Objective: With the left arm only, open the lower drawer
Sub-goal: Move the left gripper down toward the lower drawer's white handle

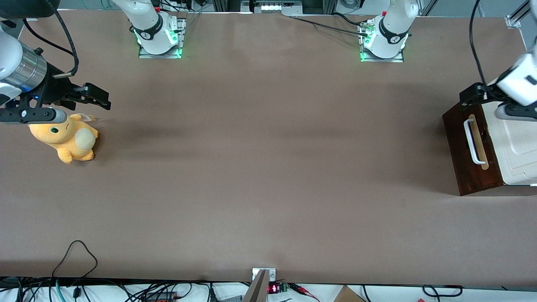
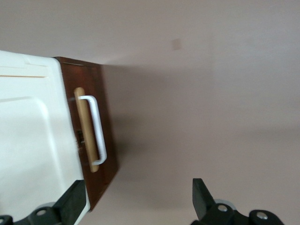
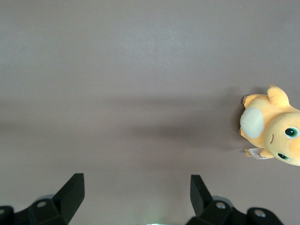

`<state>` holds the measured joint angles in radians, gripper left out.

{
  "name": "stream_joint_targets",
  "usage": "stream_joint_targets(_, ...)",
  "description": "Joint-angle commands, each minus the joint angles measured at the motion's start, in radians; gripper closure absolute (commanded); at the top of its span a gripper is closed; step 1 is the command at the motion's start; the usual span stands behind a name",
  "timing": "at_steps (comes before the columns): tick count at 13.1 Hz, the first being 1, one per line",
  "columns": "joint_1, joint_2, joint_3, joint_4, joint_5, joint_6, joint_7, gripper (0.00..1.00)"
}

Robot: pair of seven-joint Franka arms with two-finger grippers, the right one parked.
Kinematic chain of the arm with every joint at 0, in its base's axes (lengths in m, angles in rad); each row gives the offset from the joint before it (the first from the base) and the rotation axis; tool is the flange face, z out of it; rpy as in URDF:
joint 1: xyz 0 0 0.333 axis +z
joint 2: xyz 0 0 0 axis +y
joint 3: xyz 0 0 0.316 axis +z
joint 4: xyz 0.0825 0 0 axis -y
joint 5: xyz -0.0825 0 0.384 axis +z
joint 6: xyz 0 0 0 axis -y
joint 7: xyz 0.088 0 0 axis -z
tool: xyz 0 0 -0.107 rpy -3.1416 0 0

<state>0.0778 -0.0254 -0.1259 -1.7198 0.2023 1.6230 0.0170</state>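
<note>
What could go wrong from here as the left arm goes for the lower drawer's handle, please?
1. The left gripper hangs open above the cabinet, not yet around the white bar handle; that bar is thin and sits close to the lower drawer front, so a finger may strike the wood or miss.
2. The cabinet stands loose on the table; pulling may drag it along.

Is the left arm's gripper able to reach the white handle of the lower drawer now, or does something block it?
Probably yes. The gripper hangs open above the cabinet's end, and the white handle on the lower drawer faces bare table, with nothing in front of it.
</note>
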Motion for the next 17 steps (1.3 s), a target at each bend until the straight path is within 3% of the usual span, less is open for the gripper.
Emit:
stream_joint_targets(1, -0.004, 0.033, -0.099, -0.027, 0.205, -0.046, -0.154, 0.00)
stream_joint_targets(3, -0.006, 0.048, -0.178, -0.122, 0.400, -0.058, -0.266, 0.00)
stream_joint_targets(6, -0.041, 0.097, -0.196, -0.239, 0.569, -0.074, -0.444, 0.00)
stream_joint_targets(12, -0.059, 0.246, -0.201, -0.461, 0.868, -0.069, -0.780, 0.00)
stream_joint_targets(14, -0.058, 0.335, -0.198, -0.484, 0.974, -0.068, -0.876, 0.00)
stream_joint_targets(17, -0.055, 0.401, -0.152, -0.485, 1.072, -0.068, -0.913, 0.00)
